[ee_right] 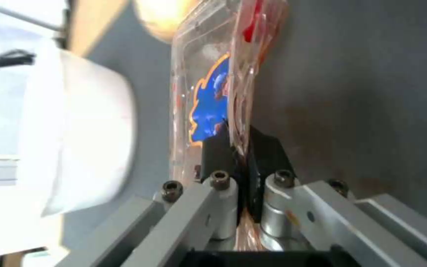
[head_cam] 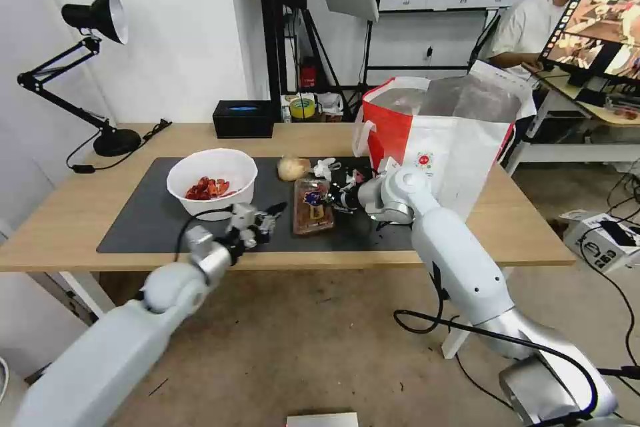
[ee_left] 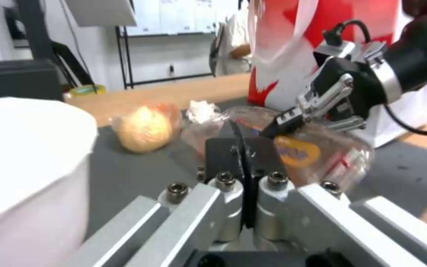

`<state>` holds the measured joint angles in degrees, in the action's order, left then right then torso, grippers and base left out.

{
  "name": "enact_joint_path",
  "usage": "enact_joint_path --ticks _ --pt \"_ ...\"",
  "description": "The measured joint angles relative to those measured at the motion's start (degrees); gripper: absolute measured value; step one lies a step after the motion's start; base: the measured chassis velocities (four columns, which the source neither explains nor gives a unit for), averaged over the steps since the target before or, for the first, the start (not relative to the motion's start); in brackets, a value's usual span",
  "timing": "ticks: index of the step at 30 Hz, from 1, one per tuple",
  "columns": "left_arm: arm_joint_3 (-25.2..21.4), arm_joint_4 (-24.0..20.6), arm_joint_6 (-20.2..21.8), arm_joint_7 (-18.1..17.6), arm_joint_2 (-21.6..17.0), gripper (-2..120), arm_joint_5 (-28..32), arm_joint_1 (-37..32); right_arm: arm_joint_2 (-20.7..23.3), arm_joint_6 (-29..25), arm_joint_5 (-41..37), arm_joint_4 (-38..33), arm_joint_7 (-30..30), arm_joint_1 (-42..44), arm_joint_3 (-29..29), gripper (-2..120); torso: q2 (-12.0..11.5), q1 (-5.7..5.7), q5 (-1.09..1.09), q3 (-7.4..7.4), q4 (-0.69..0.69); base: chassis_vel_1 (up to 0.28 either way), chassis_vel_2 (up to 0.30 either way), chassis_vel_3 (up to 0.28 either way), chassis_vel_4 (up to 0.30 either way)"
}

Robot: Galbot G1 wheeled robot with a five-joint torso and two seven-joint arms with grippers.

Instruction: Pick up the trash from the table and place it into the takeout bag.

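While right gripper (ee_right: 238, 148) pinches clear tray's (head_cam: 313, 207) rim on dark mat (head_cam: 133, 227), takeout bag (head_cam: 440, 140) stands behind it; left gripper (ee_left: 243, 152) closed, empty. Tray red-smeared, blue sticker.

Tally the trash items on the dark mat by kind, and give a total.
White bowl of red shells: 1
Clear plastic tray, pinched by the right gripper: 1
Tan paper wad: 1
White plastic scrap: 1
Total: 4

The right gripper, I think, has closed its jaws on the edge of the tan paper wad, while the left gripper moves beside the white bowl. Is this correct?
Not quite. The right gripper has its jaws closed on the edge of the clear plastic tray, as the right wrist view shows; the tan paper wad lies untouched. The left gripper does move beside the white bowl.
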<state>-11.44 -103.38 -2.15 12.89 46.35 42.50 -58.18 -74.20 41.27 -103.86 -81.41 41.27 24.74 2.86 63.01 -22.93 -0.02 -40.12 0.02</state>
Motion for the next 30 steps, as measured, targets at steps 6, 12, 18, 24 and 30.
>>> enact_joint_path --ticks 6,12,18,24,30 --pt "-12.11 -8.75 -0.22 -0.58 3.45 17 -0.93 -13.69 3.30 -4.82 -0.12 -12.77 -7.33 3.09 3.50 1 0.01 0.01 0.03 0.02 -0.02 0.000 0.000 0.000 0.000" --pt "-17.53 -11.05 -1.16 -0.66 6.86 36 -3.35 -21.88 7.14 -15.37 -0.15 -23.57 -10.49 1.56 7.10 1 0.01 0.03 0.03 0.03 -0.01 0.000 0.000 0.000 0.000" --pt "-18.60 -11.94 -1.52 -0.66 8.65 55 -4.50 -24.10 11.59 -22.58 4.27 -23.90 -10.05 -3.12 10.57 1 0.02 0.02 0.04 0.02 -0.02 0.000 0.000 0.000 0.000" --pt "-17.85 -12.19 -1.55 -1.20 9.55 83 -4.98 -24.26 24.93 -24.98 31.48 -17.50 -21.28 -5.20 9.46 1 0.02 0.02 0.05 0.02 -0.06 0.000 0.000 0.000 0.000" --pt "-16.14 -11.56 -1.55 -1.84 9.32 99 -5.19 -22.77 29.19 -27.81 41.35 -16.37 -26.61 -2.94 6.80 1 0.02 0.02 0.04 0.02 -0.04 0.000 0.000 0.000 0.000"
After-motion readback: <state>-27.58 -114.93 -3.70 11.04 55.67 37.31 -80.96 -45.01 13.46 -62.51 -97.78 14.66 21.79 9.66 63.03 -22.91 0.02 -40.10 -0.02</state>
